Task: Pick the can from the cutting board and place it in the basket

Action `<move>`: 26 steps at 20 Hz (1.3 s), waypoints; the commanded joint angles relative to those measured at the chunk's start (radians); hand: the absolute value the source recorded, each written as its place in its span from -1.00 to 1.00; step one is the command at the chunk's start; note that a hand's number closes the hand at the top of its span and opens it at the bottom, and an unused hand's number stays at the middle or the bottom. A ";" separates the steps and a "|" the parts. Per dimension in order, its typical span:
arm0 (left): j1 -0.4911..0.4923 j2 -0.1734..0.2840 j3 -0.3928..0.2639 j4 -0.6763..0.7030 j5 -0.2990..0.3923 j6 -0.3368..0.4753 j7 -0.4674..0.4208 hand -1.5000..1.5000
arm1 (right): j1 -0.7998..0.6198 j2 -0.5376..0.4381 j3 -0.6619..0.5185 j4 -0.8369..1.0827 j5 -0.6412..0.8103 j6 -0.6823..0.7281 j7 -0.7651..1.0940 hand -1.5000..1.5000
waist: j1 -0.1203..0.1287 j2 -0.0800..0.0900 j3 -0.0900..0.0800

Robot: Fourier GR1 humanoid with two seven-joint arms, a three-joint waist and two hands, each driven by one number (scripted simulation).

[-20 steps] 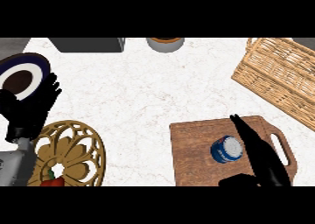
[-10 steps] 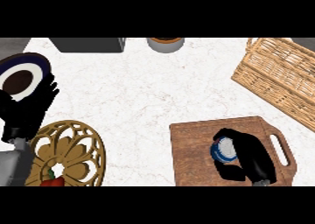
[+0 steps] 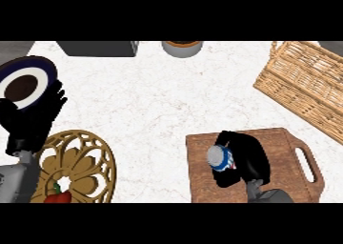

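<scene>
Fingers of the right hand curl round the can, which tilts over the cutting board near the table's front edge. The basket sits at the right edge. The left hand rests open by the left edge.

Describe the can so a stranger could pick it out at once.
Find the brown wooden cutting board at the counter's lower right. The can is over its left part, with the right hand curled round it. Nothing else there has its blue-and-white pattern.
</scene>
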 commanded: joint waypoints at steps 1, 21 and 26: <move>-0.028 -0.031 -0.037 0.005 -0.029 0.018 -0.004 0.00 | -0.153 0.070 0.156 0.160 -0.012 -0.150 0.266 1.00 | 0.034 0.014 0.007; 0.000 -0.025 -0.004 0.043 -0.018 0.002 -0.034 0.00 | -0.699 0.073 0.309 0.187 0.001 -0.738 0.677 1.00 | -0.004 -0.001 0.005; 0.022 0.024 0.042 0.065 -0.004 -0.031 -0.071 0.00 | -0.786 0.073 0.175 0.148 0.077 -0.566 0.749 1.00 | -0.012 0.000 0.005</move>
